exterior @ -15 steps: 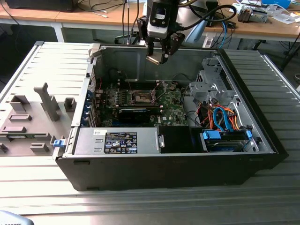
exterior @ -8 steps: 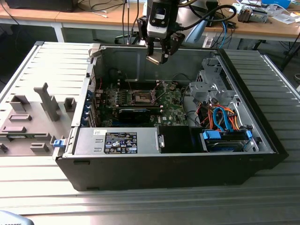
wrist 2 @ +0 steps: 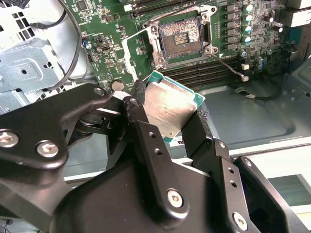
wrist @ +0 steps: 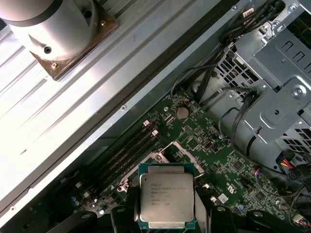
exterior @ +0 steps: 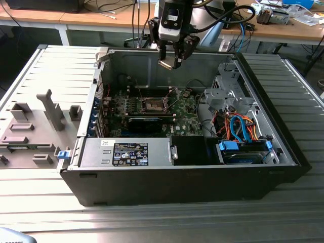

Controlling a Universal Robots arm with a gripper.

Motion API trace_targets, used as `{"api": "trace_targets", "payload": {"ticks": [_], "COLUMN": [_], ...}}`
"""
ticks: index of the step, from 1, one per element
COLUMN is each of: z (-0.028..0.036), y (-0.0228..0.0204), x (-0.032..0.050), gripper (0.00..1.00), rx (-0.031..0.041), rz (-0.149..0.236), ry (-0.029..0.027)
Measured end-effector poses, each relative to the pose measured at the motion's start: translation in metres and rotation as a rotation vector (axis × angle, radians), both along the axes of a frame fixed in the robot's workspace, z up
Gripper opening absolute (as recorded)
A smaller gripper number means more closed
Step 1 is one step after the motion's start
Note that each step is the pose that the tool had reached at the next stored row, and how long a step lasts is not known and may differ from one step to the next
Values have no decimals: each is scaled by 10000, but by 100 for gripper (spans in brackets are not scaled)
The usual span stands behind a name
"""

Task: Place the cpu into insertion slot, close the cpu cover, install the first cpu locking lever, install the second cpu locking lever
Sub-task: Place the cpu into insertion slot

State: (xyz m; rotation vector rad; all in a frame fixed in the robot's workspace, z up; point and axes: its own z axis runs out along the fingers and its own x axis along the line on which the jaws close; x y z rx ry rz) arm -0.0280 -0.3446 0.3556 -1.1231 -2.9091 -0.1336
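Item, gripper point(exterior: 170, 62): mine, upper middle of the exterior view, above the open computer case point(exterior: 202, 187), clenched on the cpu point(wrist 2: 167, 109).
Item, cpu: held in the air, tilted, its gripped edges hidden behind my fingers point(wrist 2: 146, 131).
Item, insertion slot point(wrist 2: 181, 39): dark centre uncovered, well apart from the cpu. I cannot tell apart the metal frame parts point(wrist 2: 154, 46) around it.

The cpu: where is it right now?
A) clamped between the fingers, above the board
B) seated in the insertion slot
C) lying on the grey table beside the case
A: in the second wrist view the cpu sits pinched between the fingers, and the insertion slot beyond it is bare.
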Motion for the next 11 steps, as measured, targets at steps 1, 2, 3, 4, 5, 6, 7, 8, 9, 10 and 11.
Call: {"api": "trace_targets", "payload": {"ticks": [1, 2, 3, 4, 5, 6, 7, 8, 9, 10, 11], "z": [0, 0, 0, 0, 0, 0, 0, 0, 0, 0, 0], "y": [0, 0, 0, 0, 0, 0, 0, 0, 0, 0, 0], "x": [0, 0, 0, 0, 0, 0, 0, 0, 0, 0, 0], "gripper": [55, 55, 55, 55, 55, 55, 55, 55, 55, 55, 55], "rx": [0, 0, 0, 0, 0, 0, 0, 0, 0, 0, 0], "rz": [-8, -16, -27, -36, -43, -51, -60, -73, -82, -88, -96], "ry": [0, -1, 0, -1, 0, -1, 0, 0, -1, 0, 0]}}
